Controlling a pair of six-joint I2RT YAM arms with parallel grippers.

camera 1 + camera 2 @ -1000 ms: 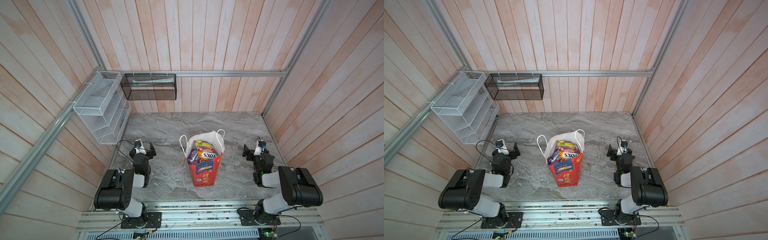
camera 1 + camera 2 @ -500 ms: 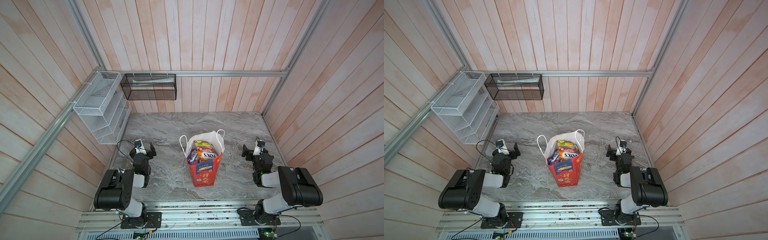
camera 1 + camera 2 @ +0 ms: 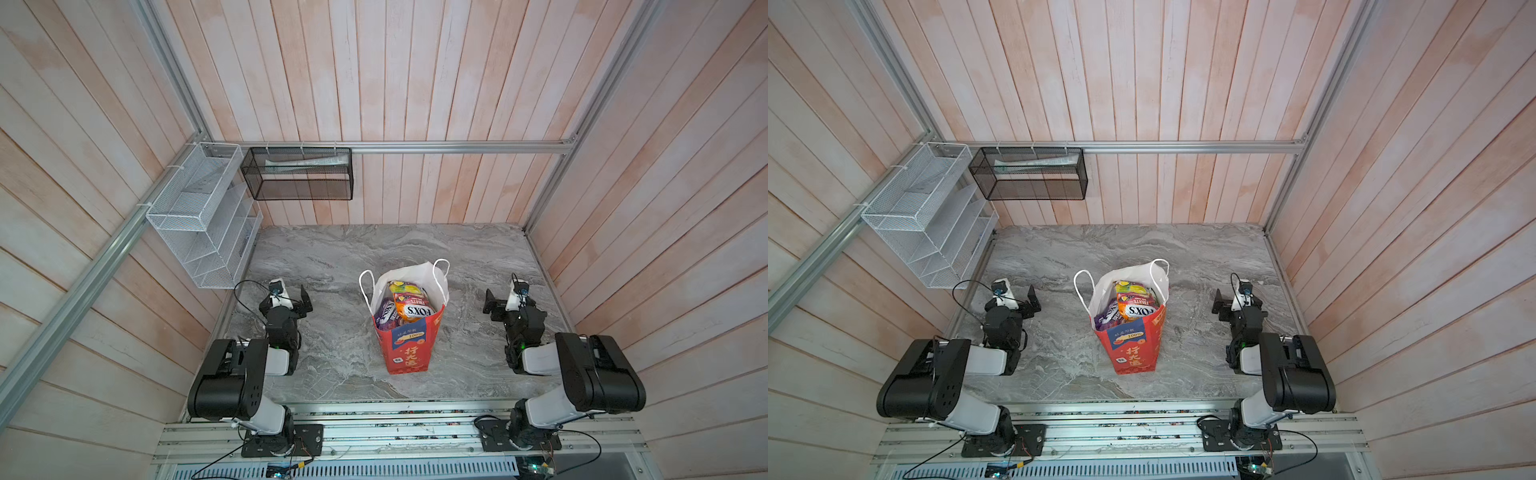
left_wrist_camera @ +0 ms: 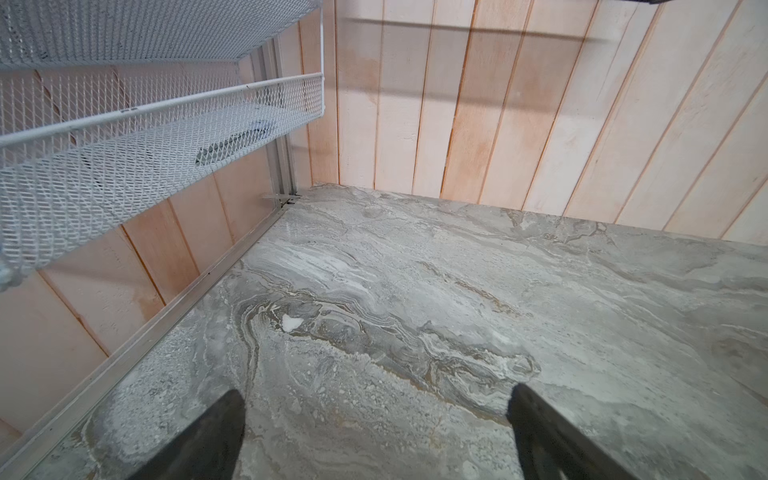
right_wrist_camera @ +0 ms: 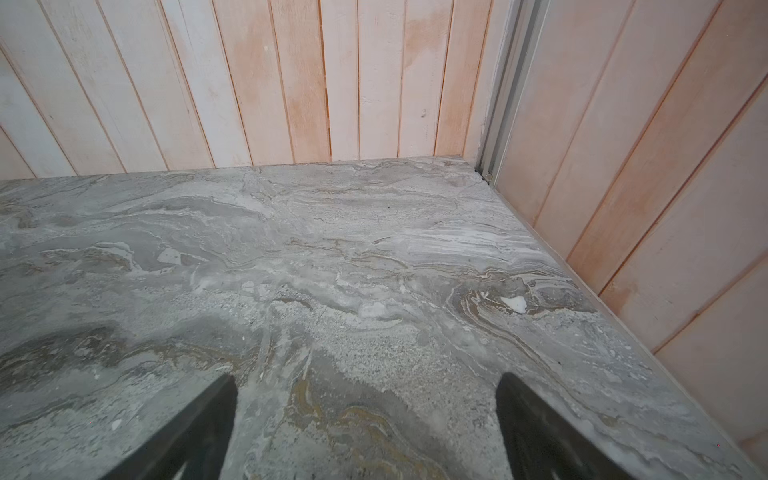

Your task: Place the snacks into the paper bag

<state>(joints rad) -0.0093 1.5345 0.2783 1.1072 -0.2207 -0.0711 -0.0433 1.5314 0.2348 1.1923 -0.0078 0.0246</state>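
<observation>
Table (image 3: pixel 332 257): grey marble.
Paper bag (image 3: pixel 409 349): upright, centre-front, snacks (image 3: pixel 413 309) inside.
Left gripper (image 4: pixel 376 390): open, empty, by left edge.
Right gripper (image 5: pixel 365 376): open, empty, by right edge.
Relation: paper bag midway between both.

The red paper bag (image 3: pixel 409 347) stands upright mid-table, snacks (image 3: pixel 409 307) packed inside its open top.

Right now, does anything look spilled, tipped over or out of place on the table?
Nothing stands out. The paper bag stands upright mid-table with the snacks inside, the top packets reaching about its rim. No packet lies on the table. The left gripper and right gripper sit open and empty, apart from the bag.
</observation>
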